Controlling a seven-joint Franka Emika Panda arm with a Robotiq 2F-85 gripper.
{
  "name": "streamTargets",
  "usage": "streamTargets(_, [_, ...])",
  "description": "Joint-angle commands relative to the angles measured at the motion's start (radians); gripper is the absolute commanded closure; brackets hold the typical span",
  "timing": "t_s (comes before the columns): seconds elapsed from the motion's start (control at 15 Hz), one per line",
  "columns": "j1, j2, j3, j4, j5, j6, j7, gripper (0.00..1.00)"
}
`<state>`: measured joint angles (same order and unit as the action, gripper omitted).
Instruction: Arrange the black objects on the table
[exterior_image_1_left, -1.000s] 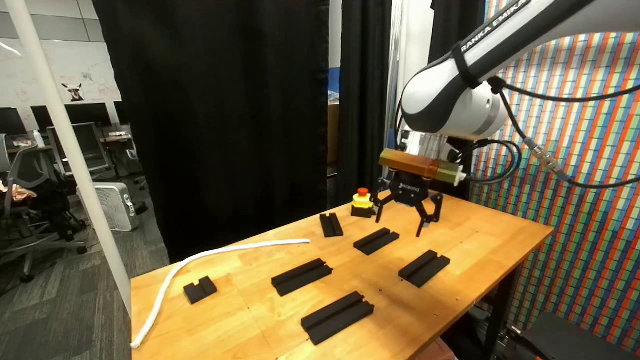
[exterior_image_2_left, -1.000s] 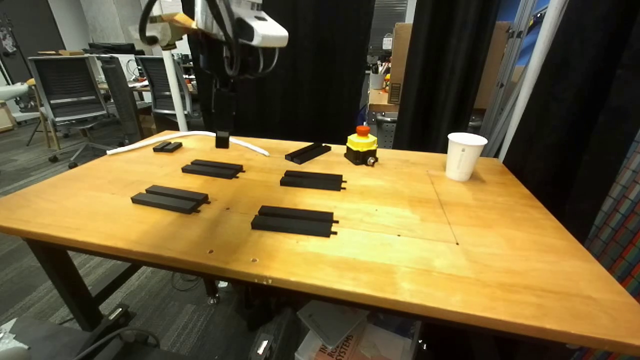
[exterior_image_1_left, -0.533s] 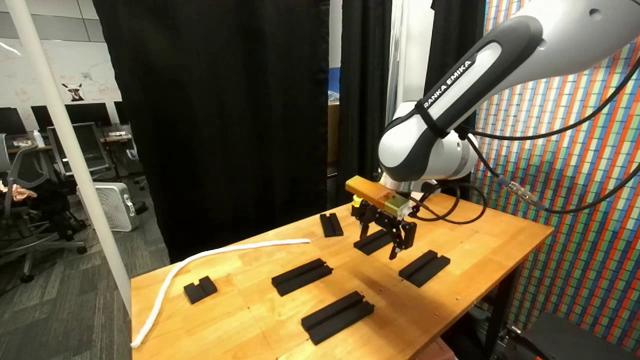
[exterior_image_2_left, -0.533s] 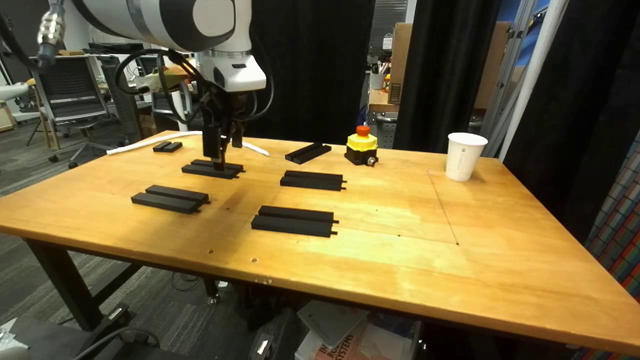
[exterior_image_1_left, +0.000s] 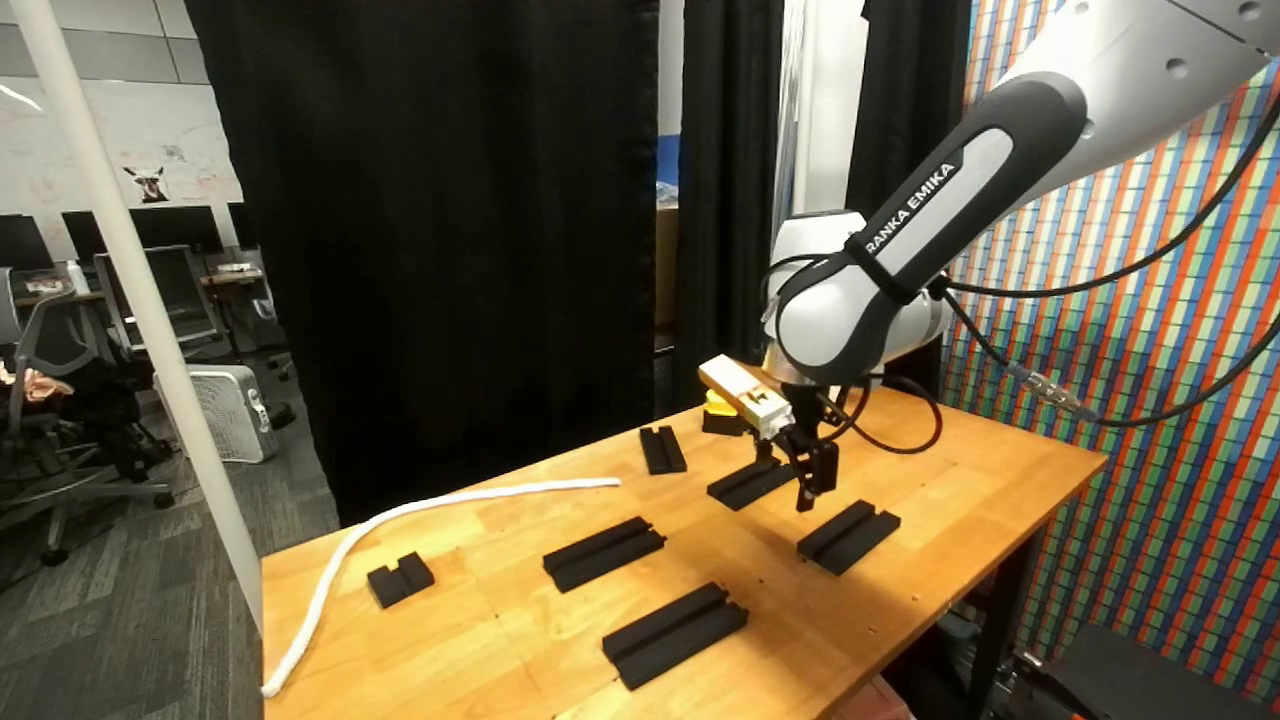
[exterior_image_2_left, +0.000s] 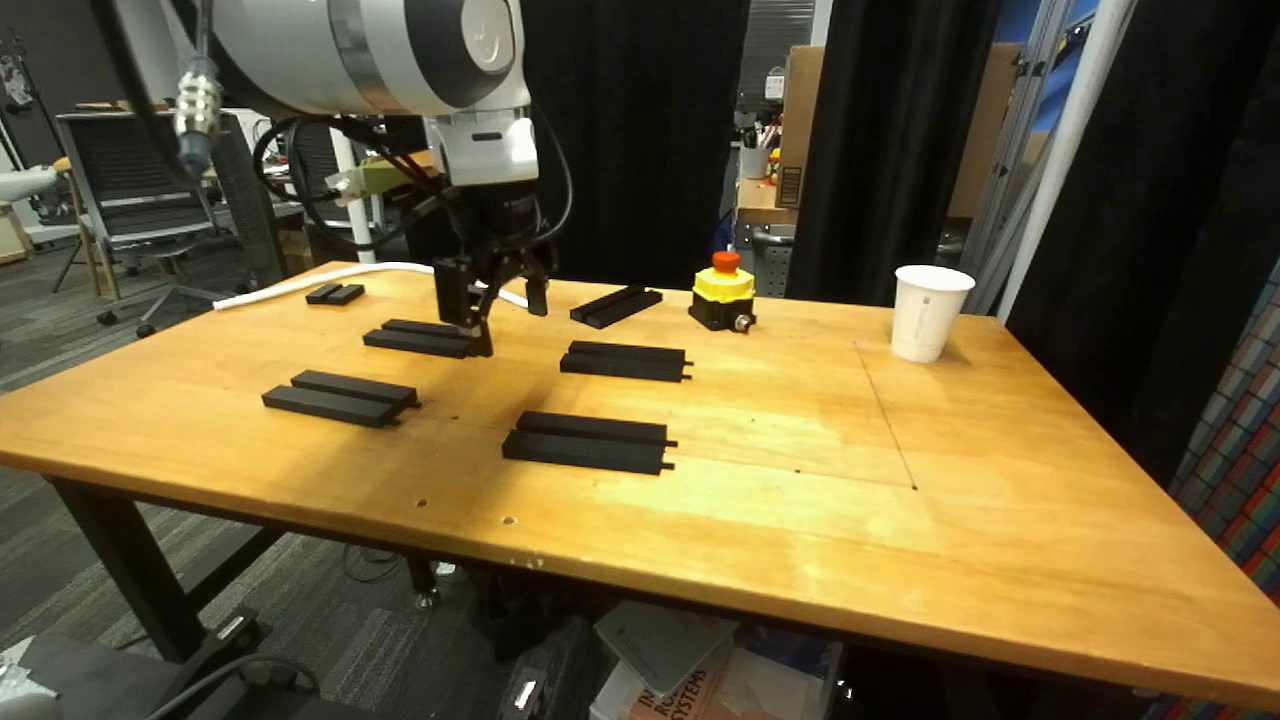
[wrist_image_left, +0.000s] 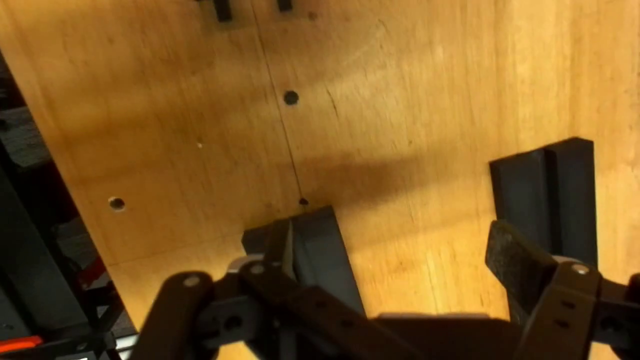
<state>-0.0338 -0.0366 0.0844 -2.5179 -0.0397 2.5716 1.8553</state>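
Matte-black, one block (wrist_image_left: 320, 252) is seen at the wrist view's lower centre, another block (wrist_image_left: 547, 197) at right; either could be knocked askew if the gripper (wrist_image_left: 392, 240), jaws apart, is lowered misaligned.

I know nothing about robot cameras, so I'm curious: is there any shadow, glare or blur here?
Wrist view: a soft shadow falls on the table, and the robot's fingers look dark and slightly soft; in an exterior view: a pale patch of glare lies on the table; in both exterior views: the black curtain shows hardly any detail.
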Motion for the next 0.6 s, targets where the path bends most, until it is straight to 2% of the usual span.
streamTargets(0.0, [0.001,0.061,-0.037,0.140,-0.073,-0.093,0.042,0.00])
streamTargets(0.53, [0.014,0.240,-0.089,0.364,-0.039,-0.144,-0.130,0.00])
